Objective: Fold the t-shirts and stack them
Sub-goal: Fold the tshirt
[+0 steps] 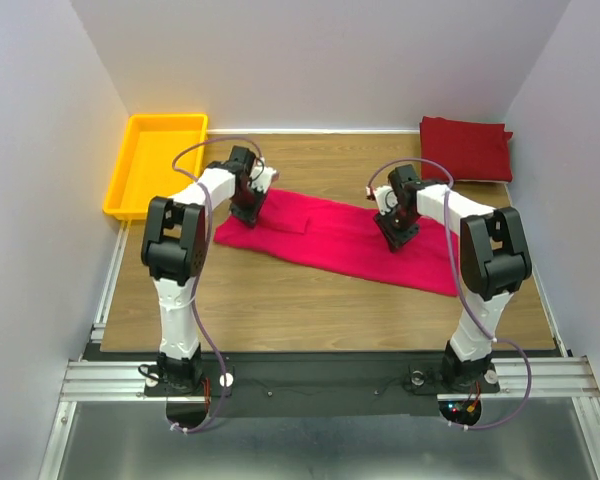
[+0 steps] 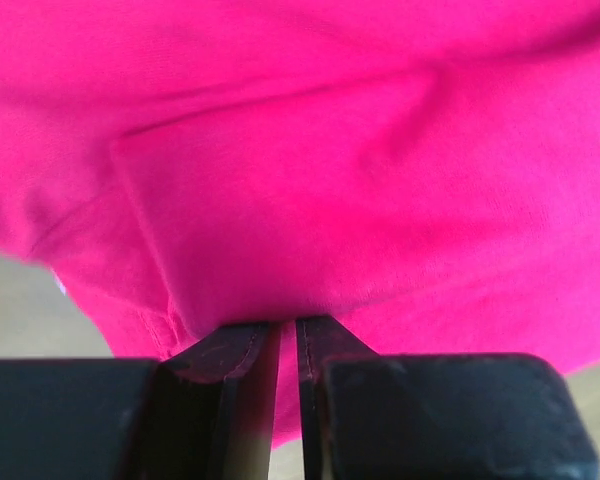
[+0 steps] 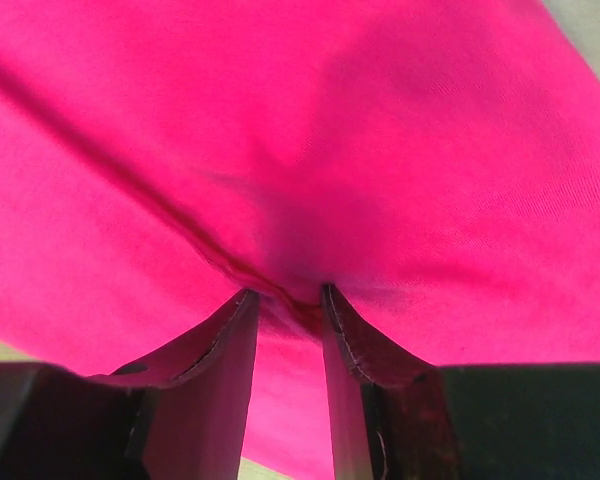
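The magenta-pink t-shirt (image 1: pixel 335 240) lies as a long folded band across the middle of the table. My left gripper (image 1: pixel 250 205) is down on its left end; the left wrist view shows the jaws nearly closed with pink cloth (image 2: pixel 310 200) pinched between them. My right gripper (image 1: pixel 395 235) is down on its right part; the right wrist view shows the jaws part open around a raised fold of the cloth (image 3: pixel 300 200). The crimson red t-shirt (image 1: pixel 467 148) lies folded at the far right corner, away from both grippers.
A yellow plastic tray (image 1: pixel 155 165) stands at the far left corner. White walls enclose the table on the left, back and right. Bare wood (image 1: pixel 280 300) shows in front of the pink shirt.
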